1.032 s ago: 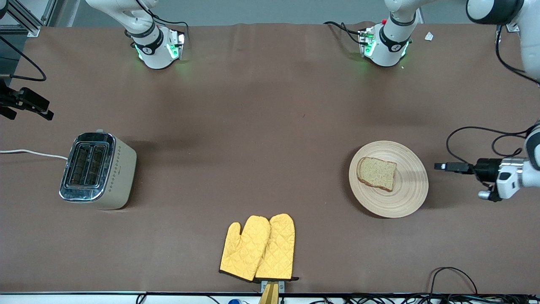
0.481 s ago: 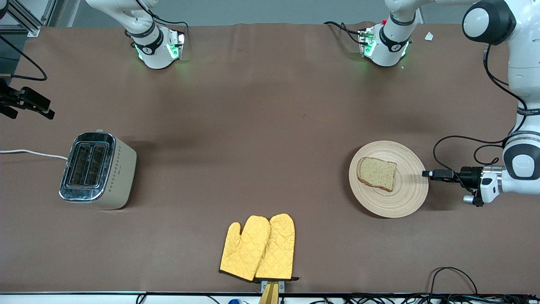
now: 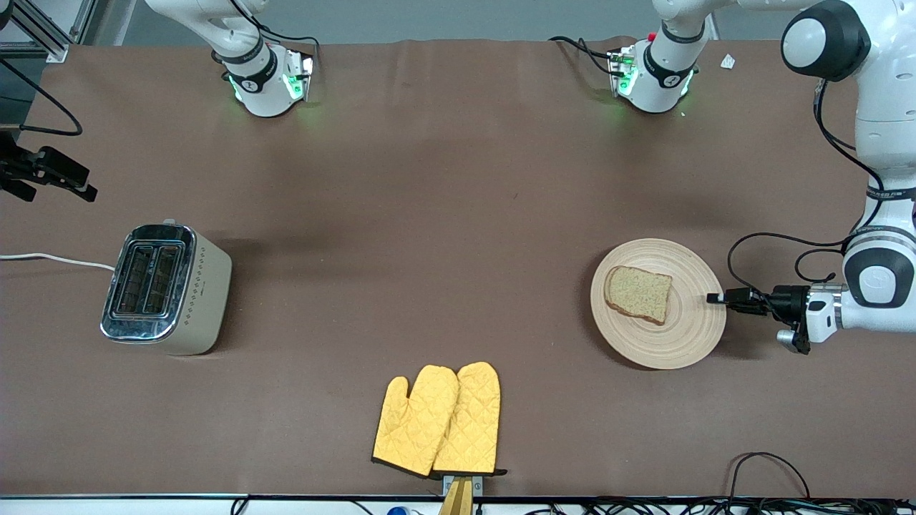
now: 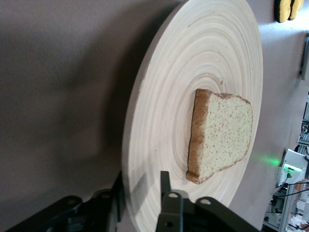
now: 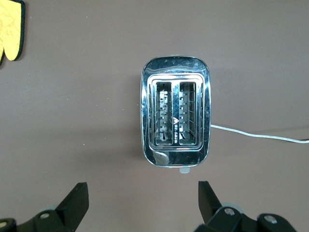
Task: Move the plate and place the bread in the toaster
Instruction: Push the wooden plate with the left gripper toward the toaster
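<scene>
the plate (image 3: 658, 303) lies flat on the surface (image 3: 429, 214) toward the left arm's end, the bread (image 3: 638, 293) on it with its darker crust edge turned toward the toaster's end. the left tool (image 3: 715, 298) slants down at the plate's rim, fingers spread, one above and one below the edge, not yet pinching. the toaster (image 3: 166, 288) stands well apart, slots running toward the front camera; the right tool (image 3: 71, 184), spread, waits above it.

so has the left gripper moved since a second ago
Yes. The left gripper has slid toward the plate, its fingers now straddling the rim nearest the left arm's end.
</scene>
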Motion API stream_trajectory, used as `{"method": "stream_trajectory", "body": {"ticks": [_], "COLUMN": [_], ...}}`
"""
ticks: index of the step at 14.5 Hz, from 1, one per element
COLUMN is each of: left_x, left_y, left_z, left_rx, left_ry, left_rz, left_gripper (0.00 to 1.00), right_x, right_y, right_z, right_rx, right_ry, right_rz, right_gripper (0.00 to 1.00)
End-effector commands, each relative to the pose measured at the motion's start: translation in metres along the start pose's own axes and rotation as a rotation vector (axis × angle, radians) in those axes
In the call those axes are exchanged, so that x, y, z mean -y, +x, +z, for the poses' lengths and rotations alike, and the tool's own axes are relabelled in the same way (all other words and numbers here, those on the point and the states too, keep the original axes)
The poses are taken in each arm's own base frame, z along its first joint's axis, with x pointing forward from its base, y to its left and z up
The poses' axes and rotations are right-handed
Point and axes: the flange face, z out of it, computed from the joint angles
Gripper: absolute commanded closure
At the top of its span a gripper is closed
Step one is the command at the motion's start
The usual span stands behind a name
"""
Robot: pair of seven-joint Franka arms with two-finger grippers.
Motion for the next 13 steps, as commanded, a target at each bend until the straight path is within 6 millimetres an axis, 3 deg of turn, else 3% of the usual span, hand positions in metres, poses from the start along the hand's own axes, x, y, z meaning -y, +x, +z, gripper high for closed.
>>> {"method": "stream_trajectory", "body": {"ticks": [1,4,7,9,13], "left_x": [0.003,-0.009,-0.081,-0.147,-0.278], "left_y": [0.004,0.008,0.037,0.063,0.104], "left_z": [-0.001,-0.002,0.018,0.066,0.195], "left_rx": [-0.030,-0.022,0.029,0.084,0.128], "left_ry": [-0.014,-0.021,-0.092,-0.181,-0.255], "left_rz": [0.034,0.051,0.104,0.099,0.104], "left_gripper": [1.00,1.00,1.00,1.00,1.00], "right_x": [-0.001,-0.001,-0.001,-0.002,-0.002], "right_y": [-0.004,-0.006,-0.003,-0.002,-0.002], "right_z": [0.001,0.002,-0.001,-0.001,-0.008], "right_rx": [0.037,0.058,0.026,0.024,0.024], "right_ry": [0.020,0.022,0.037,0.034,-0.037], "right_rz": [-0.023,-0.038,-0.039,-0.039,-0.052], "right_gripper": [0.00,0.00,0.00,0.00,0.00]}}
